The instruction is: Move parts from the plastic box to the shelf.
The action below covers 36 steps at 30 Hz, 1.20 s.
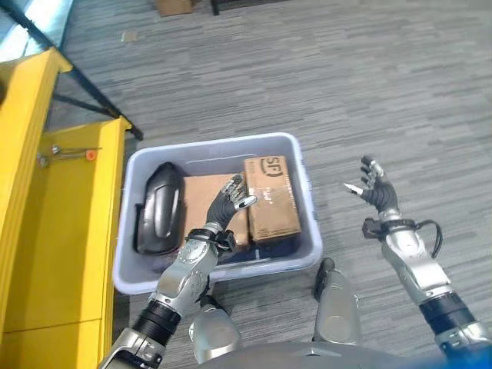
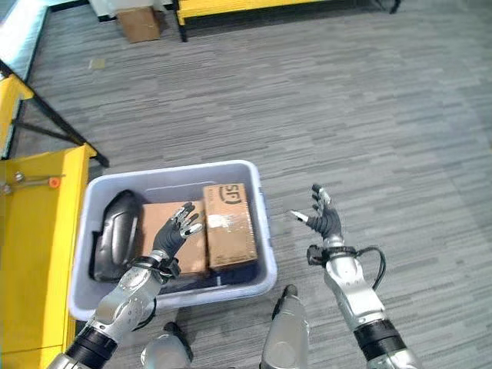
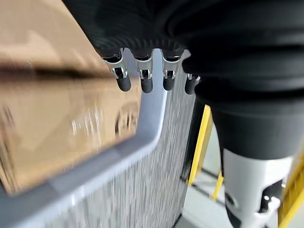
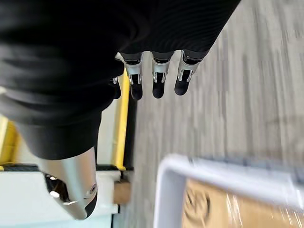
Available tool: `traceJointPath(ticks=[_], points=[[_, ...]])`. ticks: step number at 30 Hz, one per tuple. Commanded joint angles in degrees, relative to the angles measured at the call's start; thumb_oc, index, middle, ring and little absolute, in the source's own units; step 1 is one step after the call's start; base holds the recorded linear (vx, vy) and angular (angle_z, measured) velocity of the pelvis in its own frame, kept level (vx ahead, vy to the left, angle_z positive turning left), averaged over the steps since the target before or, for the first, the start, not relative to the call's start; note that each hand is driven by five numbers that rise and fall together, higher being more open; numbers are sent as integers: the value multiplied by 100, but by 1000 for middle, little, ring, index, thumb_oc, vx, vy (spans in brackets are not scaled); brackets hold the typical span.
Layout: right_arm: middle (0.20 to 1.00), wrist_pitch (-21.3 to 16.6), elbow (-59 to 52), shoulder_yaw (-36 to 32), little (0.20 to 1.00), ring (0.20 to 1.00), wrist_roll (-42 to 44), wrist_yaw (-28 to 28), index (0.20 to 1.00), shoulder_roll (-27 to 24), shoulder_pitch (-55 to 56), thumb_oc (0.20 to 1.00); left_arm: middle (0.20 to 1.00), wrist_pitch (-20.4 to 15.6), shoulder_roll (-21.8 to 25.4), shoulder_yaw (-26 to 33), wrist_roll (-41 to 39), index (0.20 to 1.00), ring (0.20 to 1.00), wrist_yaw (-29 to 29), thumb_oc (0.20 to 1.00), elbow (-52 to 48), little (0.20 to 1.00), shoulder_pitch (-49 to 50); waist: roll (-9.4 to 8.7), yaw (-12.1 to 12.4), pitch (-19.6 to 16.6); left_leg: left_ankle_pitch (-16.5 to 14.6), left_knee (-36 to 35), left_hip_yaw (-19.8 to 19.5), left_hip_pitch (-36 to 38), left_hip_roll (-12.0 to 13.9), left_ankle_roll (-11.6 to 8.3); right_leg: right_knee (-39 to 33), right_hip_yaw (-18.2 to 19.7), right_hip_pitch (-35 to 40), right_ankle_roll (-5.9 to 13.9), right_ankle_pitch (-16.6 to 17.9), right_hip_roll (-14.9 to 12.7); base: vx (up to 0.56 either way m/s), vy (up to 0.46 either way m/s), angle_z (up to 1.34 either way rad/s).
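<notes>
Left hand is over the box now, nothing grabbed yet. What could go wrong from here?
1. The two cardboard boxes lie side by side, touching; the open left hand hovers near their seam and may catch both or drag one.
2. The plastic box wall is close beside the upper carton, leaving little finger room.
3. The right hand is open over the floor, too far off to steady a lift.
</notes>
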Motion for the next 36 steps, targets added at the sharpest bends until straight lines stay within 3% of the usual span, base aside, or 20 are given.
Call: traceJointPath(ticks=[1, 4, 5, 6, 7, 8, 10, 13, 15, 17, 21, 27, 31, 34, 35, 36], points=[[1000, -422, -426, -266, 1000, 1000, 2, -211, 1000, -263, -214, 1000, 1000, -184, -13, 78, 252, 1000, 1000, -342, 1000, -733, 1000, 276, 277, -109, 69, 298, -717, -152, 344, 35, 400, 326, -241, 543, 364, -983, 302, 35, 387, 14], [1000, -211, -665, -331, 1000, 1000, -167, -36, 1000, -155, -49, 1000, 1000, -283, 115, 77, 281, 1000, 1000, -65, 1000, -813, 1000, 433, 271, -7, 148, 276, -1080, 104, 702, -190, 437, 184, -546, 352, 528, -290, -212, 72, 295, -1], [1000, -171, -702, -316, 1000, 1000, -173, -1, 1000, -154, -44, 1000, 1000, -284, 124, 109, 287, 1000, 1000, -18, 1000, -838, 1000, 480, 285, 8, 153, 303, -1179, 169, 777, -201, 442, 238, -606, 297, 539, -299, -212, 99, 144, -49], [1000, -72, -860, -308, 1000, 1000, -137, 102, 1000, -203, 59, 1000, 1000, -287, 252, 236, 361, 1000, 1000, 88, 1000, -931, 1000, 597, 277, -28, 146, 258, -1287, 295, 881, -302, 487, 243, -657, 244, 521, -430, 20, 92, 78, -56], [1000, -67, -896, -314, 1000, 1000, -139, 123, 1000, -211, 96, 1000, 1000, -273, 279, 254, 346, 1000, 1000, 87, 1000, -952, 1000, 619, 271, -42, 141, 235, -1270, 289, 874, -312, 496, 211, -654, 264, 512, -448, 71, 122, -30, -57], [1000, -153, -1019, -378, 1000, 1000, -93, 161, 1000, -294, 297, 1000, 1000, -188, 366, 312, 196, 1000, 1000, 23, 1000, -1020, 1000, 688, 214, -143, 140, 190, -1100, 97, 672, -356, 571, 189, -210, 223, 483, -579, 368, 57, -93, -21], [1000, -524, -1103, -354, 1000, 1000, -244, 114, 1000, -391, 295, 1000, 1000, -300, 388, 381, 119, 1000, 1000, 14, 1000, -1032, 1000, 754, 219, -141, 174, 291, -1097, 43, 496, -303, 452, -45, -191, 358, 356, -687, 666, 10, -123, 48], [1000, -730, -1175, -324, 1000, 1000, -354, 118, 1000, -458, 189, 1000, 1000, -558, 307, 375, -136, 1000, 1000, 17, 1000, -970, 1000, 782, 236, -81, 232, 390, -1098, -40, 373, -190, 335, -270, -247, 498, 320, -715, 722, -10, -35, 41], [1000, -873, -1354, -302, 1000, 1000, -336, 261, 1000, -546, -108, 1000, 1000, -854, 189, 371, -144, 1000, 1000, 60, 1000, -1032, 1000, 780, 296, -6, 353, 501, -1104, -63, 271, -30, 248, -351, -352, 556, 260, -753, 707, -56, 48, 12], [1000, -762, -1606, -166, 1000, 1000, -353, 406, 1000, -594, -421, 1000, 1000, -989, 162, 346, 1, 1000, 1000, 123, 1000, -1148, 1000, 691, 339, 30, 443, 515, -1031, 33, 182, 67, 221, -351, -454, 567, 228, -793, 626, -43, 67, 15], [1000, -457, -1714, 107, 1000, 1000, -120, 532, 1000, -515, -805, 1000, 1000, -957, 151, 307, -85, 1000, 1000, 309, 1000, -1202, 1000, 501, 366, 98, 535, 512, -992, 25, 97, 27, 238, -280, -520, 530, 244, -810, 547, 4, 73, 19], [1000, -136, -1712, 687, 1000, 1000, -215, 763, 1000, -162, -1649, 1000, 1000, -1495, 235, 416, 274, 1000, 1000, 1167, 1000, -1548, 1000, 201, 444, 402, 742, 533, -938, -172, -198, -98, 244, -91, -624, 302, 309, -797, 361, -3, 89, 29], [1000, 91, -1619, 1064, 1000, 1000, -1054, 969, 1000, 11, -2484, 1000, 1000, -1618, 332, 744, 317, 1000, 1000, 1502, 1000, -1828, 1000, 54, 509, 725, 893, 692, -915, -363, -560, -116, 256, 83, -783, 40, 257, -759, 249, -52, 35, 32], [1000, 175, -1597, 1299, 1000, 1000, -1710, 982, 1000, -16, -2997, 1000, 1000, -1633, 379, 906, 296, 1000, 1000, 1516, 1000, -1973, 1000, -46, 552, 913, 988, 744, -891, -489, -768, -134, 238, 288, -875, -125, 258, -818, 151, -50, 38, 32], [1000, 129, -1619, 1409, 1000, 1000, -2425, 1183, 1000, -146, -3283, 1000, 1000, -1568, 402, 1000, 122, 1000, 1000, 1369, 1000, -2089, 1000, -74, 587, 1061, 1060, 790, -870, -588, -934, -147, 224, 494, -962, -262, 265, -875, 66, -28, 20, 16], [1000, 128, -1616, 1410, 1000, 1000, -2428, 1184, 1000, -144, -3286, 1000, 1000, -1565, 402, 1004, 120, 1000, 1000, 1368, 1000, -2091, 1000, -74, 585, 1054, 1057, 789, -865, -594, -945, -150, 225, 506, -964, -271, 266, -881, 59, -25, 14, 43]])
